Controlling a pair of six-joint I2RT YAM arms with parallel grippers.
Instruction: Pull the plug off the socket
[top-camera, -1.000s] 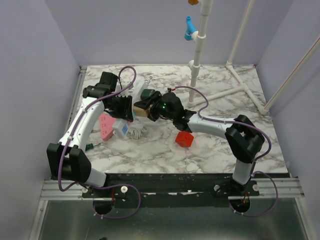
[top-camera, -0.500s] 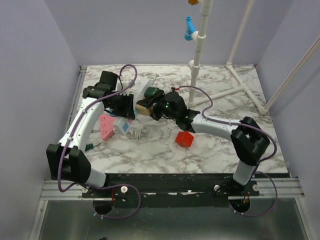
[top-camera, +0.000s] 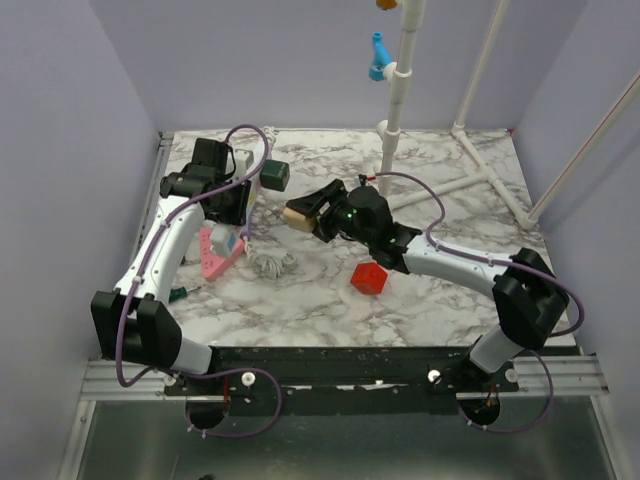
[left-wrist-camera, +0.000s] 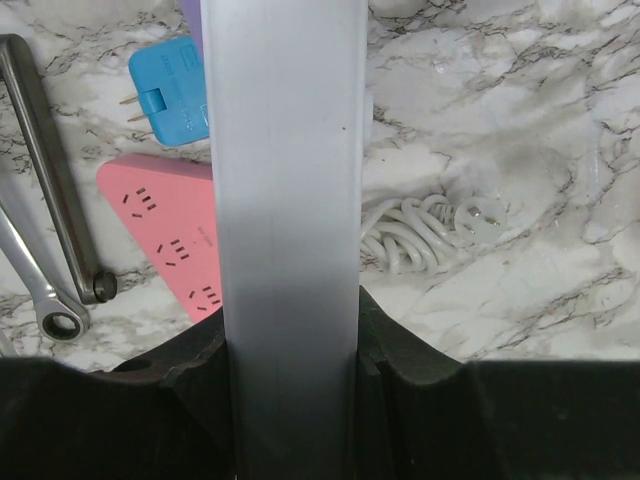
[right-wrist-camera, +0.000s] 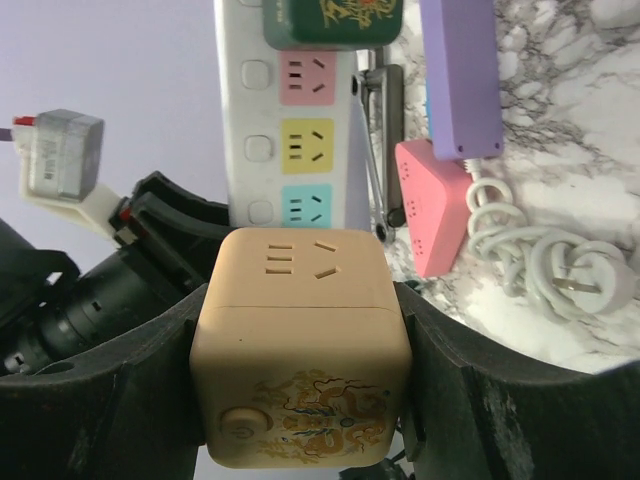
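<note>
Plug (right-wrist-camera: 300, 345) looks off to me. The tan cube is squeezed between the fingers of your right gripper (top-camera: 312, 213), up in the air over mid-table. The top view shows clear daylight between it and the socket (left-wrist-camera: 288, 200). (benchrat)

Agreed. Your left gripper (left-wrist-camera: 290, 345) is clamped around the white strip, holding it off the table (top-camera: 450, 300) at the back left, outlets facing the cube. Heads up though: a dark green cube (top-camera: 274, 176) sits plugged into the strip's far end, so if that one counts too, you're only halfway. Otherwise I'd call the pull done, and the rest is parking. Lower the tan cube onto bare marble, away from the red block (top-camera: 368, 278). Then ease the strip down beside the pink strip (left-wrist-camera: 160, 230) without snagging the coiled cord (left-wrist-camera: 420, 230). (wirenut)
</note>
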